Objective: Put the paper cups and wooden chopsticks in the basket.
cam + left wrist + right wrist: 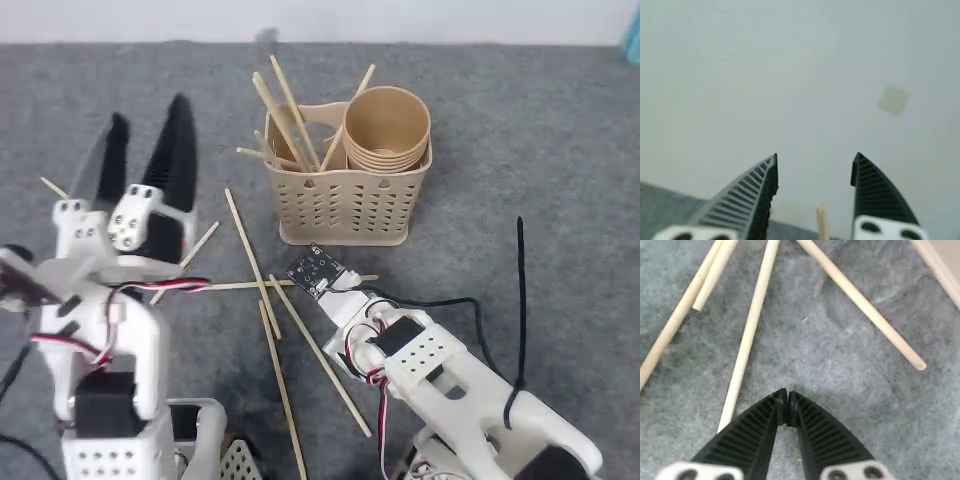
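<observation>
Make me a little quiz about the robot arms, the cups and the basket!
1. True or false: the paper cups already sit inside the basket.
2. Pick one: the right gripper is A) wide open, B) shut with nothing in it, C) shut on a chopstick.
3. Fill in: the gripper that is open, raised off the table, belongs to the ____ arm.

Key: 1 true. 2 B. 3 left; the left gripper is the open one.
</observation>
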You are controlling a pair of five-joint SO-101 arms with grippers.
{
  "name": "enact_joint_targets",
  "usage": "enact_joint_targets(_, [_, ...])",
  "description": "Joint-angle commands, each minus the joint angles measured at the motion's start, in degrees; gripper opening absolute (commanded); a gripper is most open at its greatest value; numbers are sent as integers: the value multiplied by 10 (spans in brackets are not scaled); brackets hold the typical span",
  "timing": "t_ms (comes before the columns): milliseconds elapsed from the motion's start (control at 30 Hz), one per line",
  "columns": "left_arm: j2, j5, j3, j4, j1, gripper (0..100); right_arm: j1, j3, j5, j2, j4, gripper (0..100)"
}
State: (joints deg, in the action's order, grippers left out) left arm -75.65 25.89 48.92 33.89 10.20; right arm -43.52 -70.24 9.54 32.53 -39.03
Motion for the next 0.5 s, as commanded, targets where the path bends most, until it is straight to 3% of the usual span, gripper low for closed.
enact_joint_targets(0, [40, 8, -60, 84, 81, 228, 7, 3, 7, 2, 5, 12])
enact_joint_targets(233, [174, 9, -109, 112, 244, 228, 7, 3, 7, 2, 5, 12])
enact_joint_targets(467, [311, 9, -112, 110, 345, 228, 7, 3, 7, 2, 5, 12])
